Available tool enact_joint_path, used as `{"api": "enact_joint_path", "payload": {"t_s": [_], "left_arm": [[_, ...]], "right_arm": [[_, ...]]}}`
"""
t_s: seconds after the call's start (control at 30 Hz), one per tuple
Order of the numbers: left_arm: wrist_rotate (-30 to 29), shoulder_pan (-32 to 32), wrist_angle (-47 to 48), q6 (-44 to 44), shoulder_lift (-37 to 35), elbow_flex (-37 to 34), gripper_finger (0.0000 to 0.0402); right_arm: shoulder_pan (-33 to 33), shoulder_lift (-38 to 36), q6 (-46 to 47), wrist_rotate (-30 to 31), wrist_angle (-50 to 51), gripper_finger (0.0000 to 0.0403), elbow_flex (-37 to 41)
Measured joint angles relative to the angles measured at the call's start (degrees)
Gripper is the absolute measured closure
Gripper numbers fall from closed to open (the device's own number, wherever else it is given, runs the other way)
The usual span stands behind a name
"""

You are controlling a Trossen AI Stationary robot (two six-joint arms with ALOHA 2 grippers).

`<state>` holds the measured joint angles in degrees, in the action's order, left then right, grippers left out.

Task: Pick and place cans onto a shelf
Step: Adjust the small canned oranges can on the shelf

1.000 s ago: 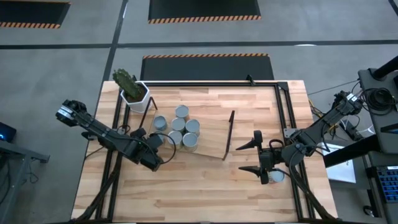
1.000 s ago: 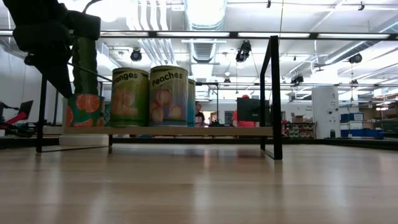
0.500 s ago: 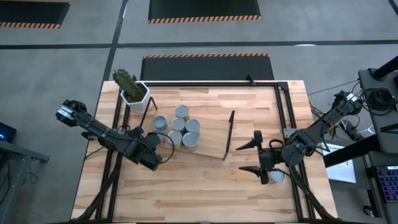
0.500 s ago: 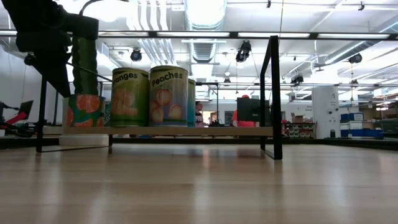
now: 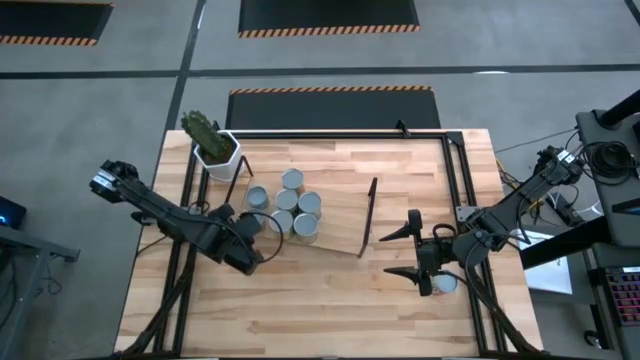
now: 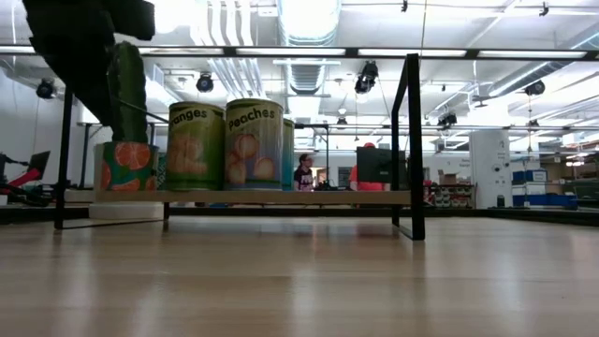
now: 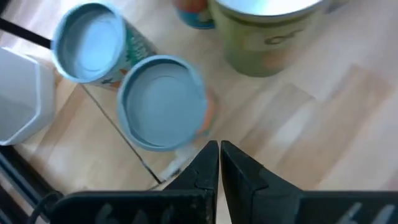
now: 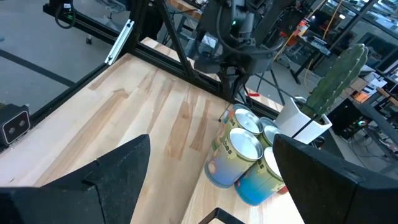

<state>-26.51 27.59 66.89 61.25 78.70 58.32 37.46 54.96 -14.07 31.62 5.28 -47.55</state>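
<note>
The cans (image 5: 288,208) sit in a tight cluster at centre-left of the high view, on the left end of the shelf (image 5: 335,215). They are short metal cylinders with shiny round tops; from table height, at the left of the frame, their sides show fruit labels, one reading "Oranges" (image 6: 196,147) and one "Peaches" (image 6: 253,145). All stand upright, long axes vertical, lids up. One more can (image 5: 443,284) stands off the shelf at lower right of the high view, just beside my right claw.

My left arm reaches in from the frame's left edge, low and slanted, so my left claw (image 5: 262,252) ends just below the cluster. Its fingers (image 7: 210,167) are pressed together with nothing between them, tips beside the nearest can (image 7: 163,102) without touching it.

My right arm comes in from the right edge, and my right claw (image 5: 401,253) hangs right of the shelf's black wire end frame (image 5: 368,216), fingers spread wide, empty, pointing left toward the cluster.

The white pot (image 5: 217,152) with its cactus stands at the table's upper left corner.
</note>
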Motion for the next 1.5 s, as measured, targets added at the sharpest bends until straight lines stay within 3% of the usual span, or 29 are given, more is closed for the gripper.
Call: {"api": "enact_joint_path", "payload": {"t_s": [0.27,0.6,0.73,1.0,1.33,1.5], "left_arm": [[2.4,0.2,-0.1,-0.5,0.0,2.0,0.0402],[10.8,1.1,-3.8,-0.8,0.0,2.0,0.0402],[11.0,2.1,-5.7,-1.9,0.0,2.0,0.0402],[2.0,2.3,-6.5,-4.2,0.0,1.3,0.0402],[-4.8,2.2,-10.2,-4.1,0.0,-6.6,0.0402],[-7.7,2.2,-11.4,-4.2,-0.1,-6.2,0.0402]], "right_arm": [[0.0,0.0,0.1,0.0,0.2,0.0076,0.0],[0.0,0.0,0.1,0.0,0.3,0.0076,0.0],[0.0,0.0,0.1,0.0,0.3,0.0076,0.0],[0.0,0.0,0.0,0.0,0.2,0.0076,0.0],[0.0,0.0,0.0,0.0,0.2,0.0076,0.0],[0.0,0.0,-0.1,0.0,0.0,0.0076,0.0]]}}
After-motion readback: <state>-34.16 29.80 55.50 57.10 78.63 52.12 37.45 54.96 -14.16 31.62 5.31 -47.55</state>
